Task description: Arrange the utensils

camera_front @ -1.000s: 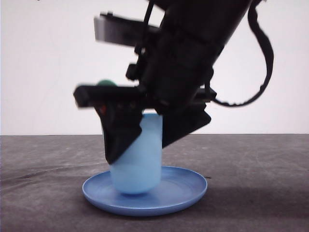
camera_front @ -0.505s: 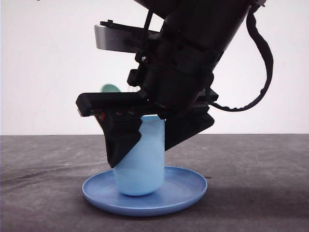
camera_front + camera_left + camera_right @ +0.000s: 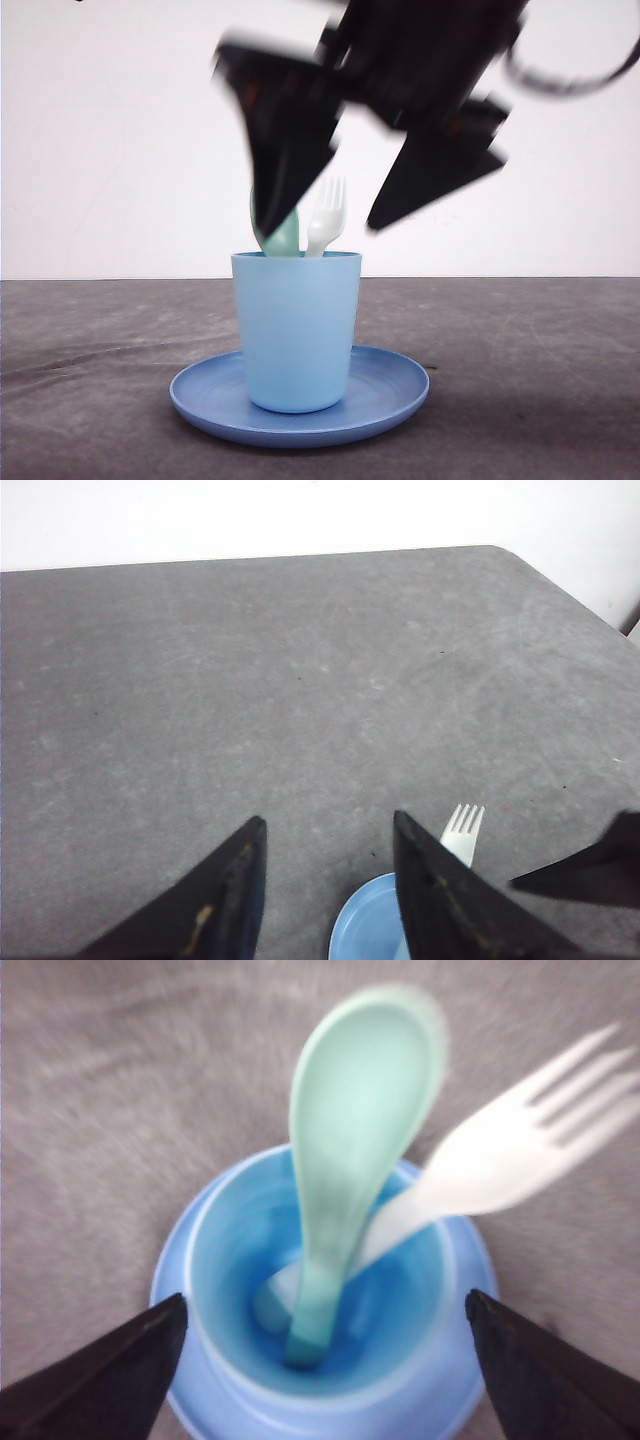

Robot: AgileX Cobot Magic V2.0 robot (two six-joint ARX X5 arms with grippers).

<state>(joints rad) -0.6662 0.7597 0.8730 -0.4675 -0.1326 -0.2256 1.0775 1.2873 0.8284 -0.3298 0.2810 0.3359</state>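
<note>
1. Dark grey table [image 3: 540, 340], plain white wall behind. Landmark for all positions: the light blue cup [image 3: 297, 330].
2. Cup stands upright at the centre of a blue round plate [image 3: 395, 395], its base on the plate's floor.
3. Contents of cup: a pale green spoon [image 3: 350, 1150] and a white fork [image 3: 500, 1150], both handle-down, heads sticking out above the rim. Spoon bowl leans to one side of the cup, fork tines to the other; the handles meet near the cup floor. Nothing else seen inside.
4. Right gripper [image 3: 375, 190] is above the cup, blurred, fingers spread wide and holding nothing. In its wrist view the two finger tips sit either side of the cup and clear of it.
5. Left gripper [image 3: 325, 900]: fingers parted, nothing between them, beside the plate; the fork's tines show just past one finger.
6. Step, as judged: both utensils are placed, so the placing step looks finished and this is the release and retreat.
7. Next move calls for lifting the right arm straight clear without clipping the spoon or fork heads, since a knock could tip the cup.
</note>
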